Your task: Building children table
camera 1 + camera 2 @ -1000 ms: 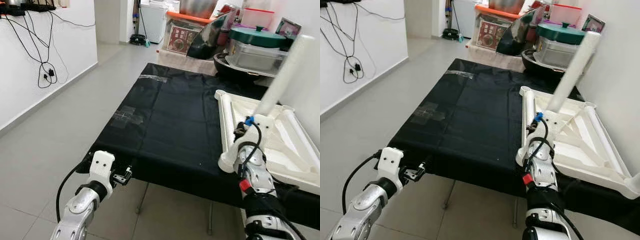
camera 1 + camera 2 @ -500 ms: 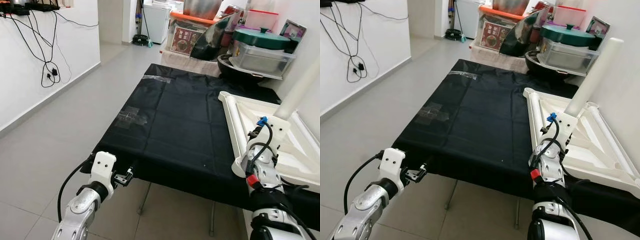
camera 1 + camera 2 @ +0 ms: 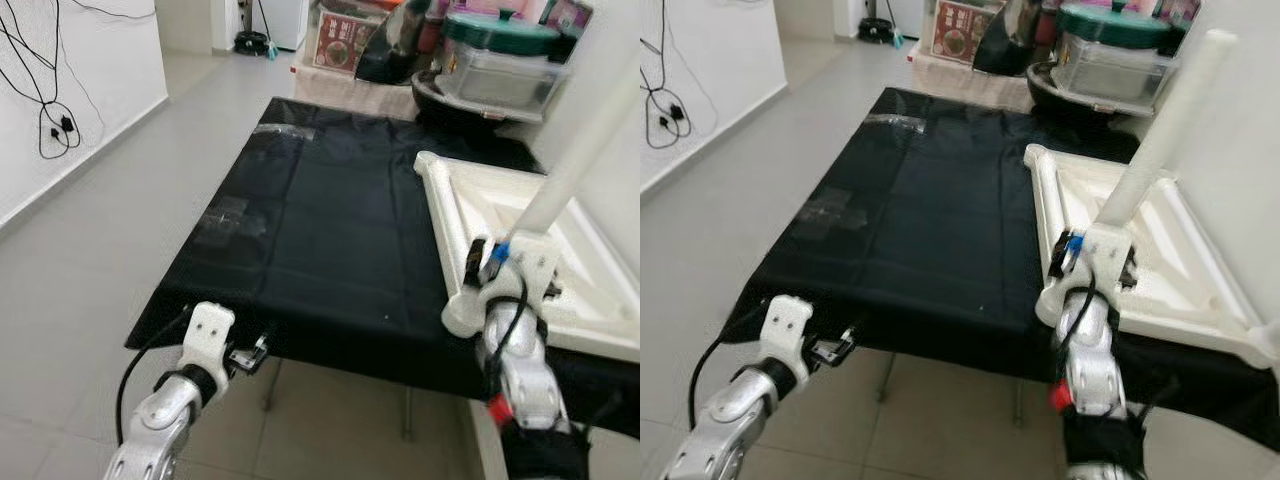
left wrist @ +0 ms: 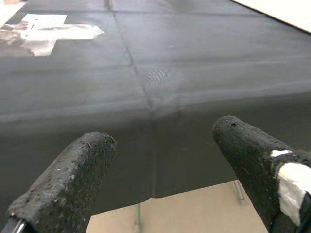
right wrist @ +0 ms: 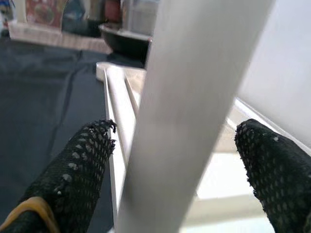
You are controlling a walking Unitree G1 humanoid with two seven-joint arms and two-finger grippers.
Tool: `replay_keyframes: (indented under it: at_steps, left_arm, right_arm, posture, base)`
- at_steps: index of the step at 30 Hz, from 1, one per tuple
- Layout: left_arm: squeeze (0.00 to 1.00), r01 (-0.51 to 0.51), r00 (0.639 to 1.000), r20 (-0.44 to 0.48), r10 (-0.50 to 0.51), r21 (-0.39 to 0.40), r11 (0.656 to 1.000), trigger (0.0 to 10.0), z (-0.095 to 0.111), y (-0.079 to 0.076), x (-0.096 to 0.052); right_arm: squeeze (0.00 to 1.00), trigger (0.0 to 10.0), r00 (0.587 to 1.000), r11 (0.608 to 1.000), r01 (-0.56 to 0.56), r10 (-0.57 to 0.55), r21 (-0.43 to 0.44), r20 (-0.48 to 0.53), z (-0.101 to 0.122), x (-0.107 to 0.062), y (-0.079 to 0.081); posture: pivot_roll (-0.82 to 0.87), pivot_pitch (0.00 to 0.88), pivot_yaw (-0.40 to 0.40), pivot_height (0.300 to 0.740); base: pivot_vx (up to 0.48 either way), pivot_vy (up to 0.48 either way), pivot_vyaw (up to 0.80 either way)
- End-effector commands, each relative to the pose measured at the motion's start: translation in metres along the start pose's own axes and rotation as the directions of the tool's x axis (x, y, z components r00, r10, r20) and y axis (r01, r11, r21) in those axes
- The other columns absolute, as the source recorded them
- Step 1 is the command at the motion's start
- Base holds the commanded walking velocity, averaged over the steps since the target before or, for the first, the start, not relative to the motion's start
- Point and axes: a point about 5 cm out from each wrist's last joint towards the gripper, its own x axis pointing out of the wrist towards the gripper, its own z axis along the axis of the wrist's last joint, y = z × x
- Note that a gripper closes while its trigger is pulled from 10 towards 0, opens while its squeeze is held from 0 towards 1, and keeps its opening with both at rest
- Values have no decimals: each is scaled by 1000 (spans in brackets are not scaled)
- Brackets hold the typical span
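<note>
We count one black-covered table point(image 3: 330, 230); one white upturned tabletop point(image 3: 520, 250) lying on it; one long white leg point(image 3: 1160, 130) rising from it, with two more rails point(image 5: 121, 121) lying inside the frame; two silver arms, so two grippers, the left gripper point(image 4: 160, 160) and the right gripper point(image 5: 175, 160), each with two black fingers; one pale tape cross point(image 4: 43, 36) on the cloth; one green-lidded container point(image 3: 505, 55) behind; one hanging cable bundle point(image 3: 45, 90) on the wall.
</note>
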Motion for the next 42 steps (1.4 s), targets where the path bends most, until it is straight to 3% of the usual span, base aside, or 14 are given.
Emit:
replay_keyframes:
  at_steps: [1,3,7,9,12,19,20,21,22,25,27,33,37,42]
  left_arm:
    - [0,6,1000,0,-6,7,1000,10000,0,-3,-1]
    - [0,-5,1000,-7,5,8,1000,10000,-2,-1,-5]
    - [0,-11,1000,-12,11,8,1000,10000,-3,0,-7]
    - [0,-16,1000,-22,17,9,1000,10000,-4,2,-10]
    - [0,-19,999,-26,20,14,1000,10000,-4,4,-7]
    - [0,-20,1000,-21,21,20,1000,10000,-2,5,-5]
    - [0,-22,1000,-19,22,20,1000,10000,-2,6,-5]
    - [0,-22,1000,-19,22,20,1000,10000,-2,6,-5]
    - [0,-27,999,-19,27,20,999,10000,-2,6,-5]
    - [0,-32,999,-19,32,20,999,10000,-2,6,-6]
    - [0,-52,999,-16,52,18,999,10000,-1,6,-5]
    - [0,-119,993,-3,119,4,993,10000,3,16,-8]
    - [0,-136,991,1,136,7,991,10000,4,16,-8]
    - [0,-140,990,13,140,11,990,10000,9,16,-4]
  right_arm:
    - [1000,10000,1000,999,7,-7,-38,-5,-1,-7,-5]
    - [1000,10000,997,996,25,-31,-80,-74,-16,-25,-19]
    - [1000,10000,995,997,17,-23,-69,-93,-19,-34,-24]
    - [1000,10000,992,993,-113,114,19,-47,-7,-47,-13]
    - [1000,10000,886,886,-464,464,-3,-19,-2,-69,16]
    - [1000,10000,825,825,-564,562,-26,-63,-5,-75,20]
    - [522,10000,780,780,-625,625,8,-40,0,-76,27]
    - [522,10000,780,780,-625,625,8,-40,0,-76,27]
    - [0,10000,740,741,-672,672,20,-27,5,-75,36]
    - [0,10000,722,722,-691,691,29,-36,6,-71,43]
    - [0,10000,784,788,-615,606,-35,-132,-1,-48,50]
    - [0,10000,851,864,-502,499,20,-163,5,-25,63]
    - [0,10000,816,830,-556,556,46,-159,5,-32,73]
    - [0,10000,811,830,-554,556,66,-180,3,-34,77]
  posture:
    - [42,0,-161,740]
    - [32,0,-151,740]
    - [22,0,-143,740]
    - [12,0,-132,740]
    - [1,0,-118,740]
    - [2,0,-115,740]
    - [4,0,-113,740]
    - [4,0,-113,740]
    - [9,0,-114,740]
    - [9,0,-114,740]
    - [34,0,-125,740]
    - [45,0,-132,740]
    - [46,0,-129,740]
    - [46,0,-126,740]
  base:
    - [0,0,0]
    - [0,0,0]
    - [0,0,0]
    - [0,0,0]
    - [0,0,0]
    - [0,0,0]
    - [0,0,0]
    - [0,0,0]
    - [0,0,0]
    - [0,0,0]
    - [0,0,0]
    - [0,0,0]
    - [0,0,0]
    - [0,0,0]
